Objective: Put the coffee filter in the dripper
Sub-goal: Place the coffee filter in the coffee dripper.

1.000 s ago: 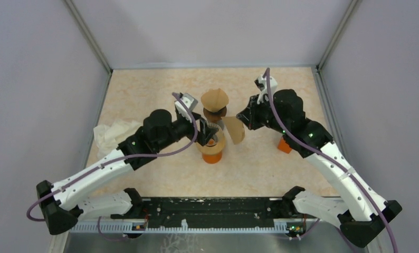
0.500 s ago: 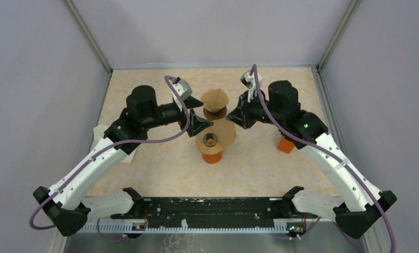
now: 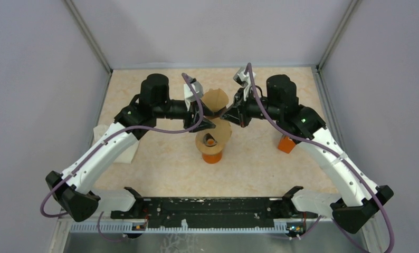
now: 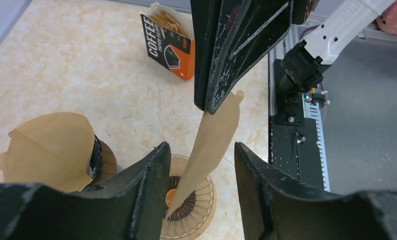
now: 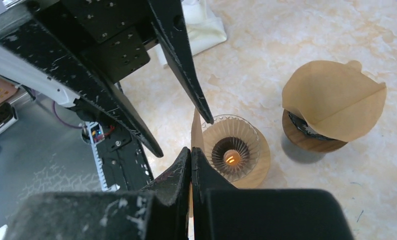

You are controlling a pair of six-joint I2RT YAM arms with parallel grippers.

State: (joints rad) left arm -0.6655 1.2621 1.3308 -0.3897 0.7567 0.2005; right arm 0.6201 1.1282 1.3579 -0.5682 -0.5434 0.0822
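Dangling filter (image 4: 211, 135); box (image 4: 169, 42) reads "COFFEE".

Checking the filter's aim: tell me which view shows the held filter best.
Left wrist: the filter hangs in full, its tip still above the dripper. Right wrist shows only its thin edge; the top view shows a small, partly hidden patch.

The top camera looks down from high behind the near edge onto the whole table (image 3: 154, 163), while both wrist cameras, facing each other, look closely down on the shared dripper (image 4: 196, 220) and coffee filter (image 4: 211, 140).
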